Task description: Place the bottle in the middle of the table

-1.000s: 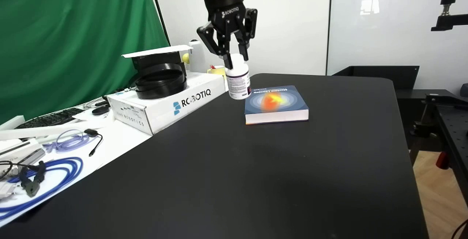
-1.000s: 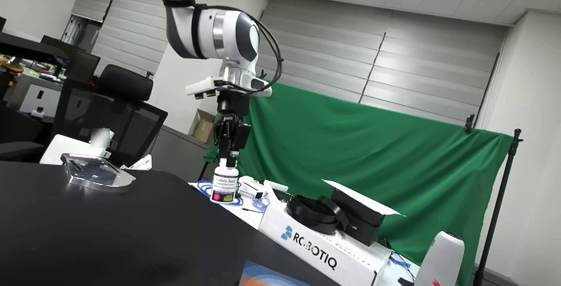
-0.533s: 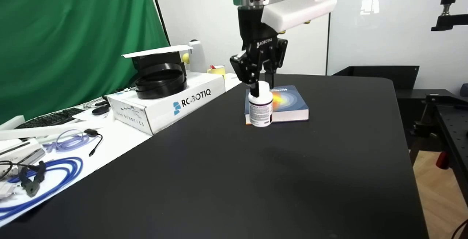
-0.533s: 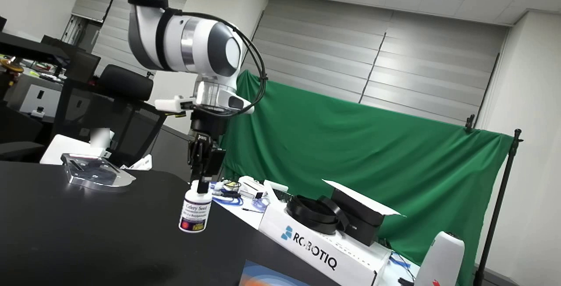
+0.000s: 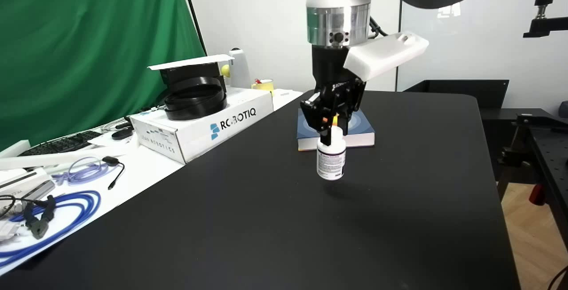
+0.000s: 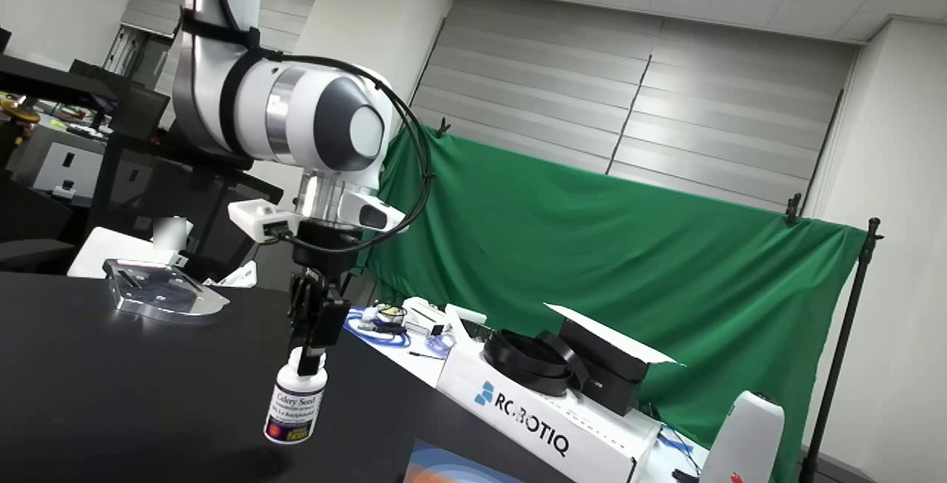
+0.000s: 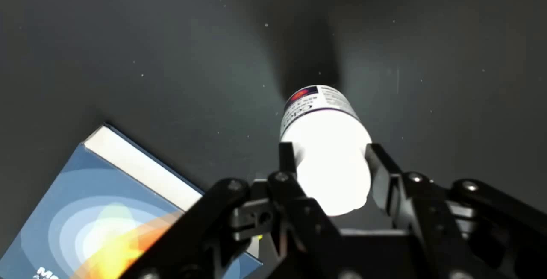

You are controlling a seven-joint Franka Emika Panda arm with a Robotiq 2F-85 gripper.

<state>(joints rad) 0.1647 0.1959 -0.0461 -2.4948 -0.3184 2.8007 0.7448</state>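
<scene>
Currently the gripper (image 7: 331,159) clasps the bottle (image 5: 331,157) by its white top, holding it slightly tilted just above the table (image 5: 266,223); the book (image 5: 361,125) lies flat nearby, apart from the bottle.

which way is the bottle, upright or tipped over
Roughly upright, leaning slightly: in both exterior views the bottle hangs by its top from the fingers, base pointing down toward the table.
</scene>
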